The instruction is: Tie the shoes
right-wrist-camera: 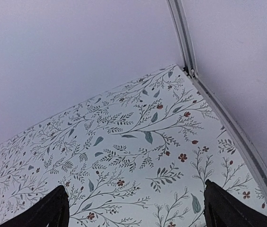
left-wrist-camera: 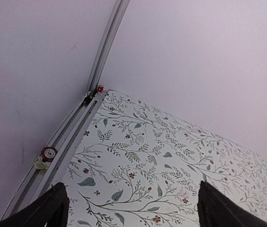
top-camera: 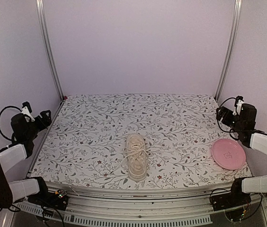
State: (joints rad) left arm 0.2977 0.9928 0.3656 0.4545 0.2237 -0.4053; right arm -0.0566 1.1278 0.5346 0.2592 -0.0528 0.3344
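Observation:
A cream low-top sneaker (top-camera: 137, 156) stands near the table's front middle, lengthwise toward the back, with white laces lying across its top and trailing off its left side. My left gripper (top-camera: 46, 118) is raised at the table's left edge, far from the shoe; in the left wrist view it (left-wrist-camera: 131, 208) is open and empty. My right gripper (top-camera: 220, 114) is raised at the right edge, also far from the shoe; in the right wrist view it (right-wrist-camera: 134, 210) is open and empty. The shoe shows in neither wrist view.
A round pink plate (top-camera: 228, 153) lies at the front right, below my right arm. The floral tablecloth (top-camera: 124, 123) covers the table. Pale walls and metal corner rails (top-camera: 49, 52) enclose it on three sides. A small red-capped item (left-wrist-camera: 48, 154) sits on the left rail.

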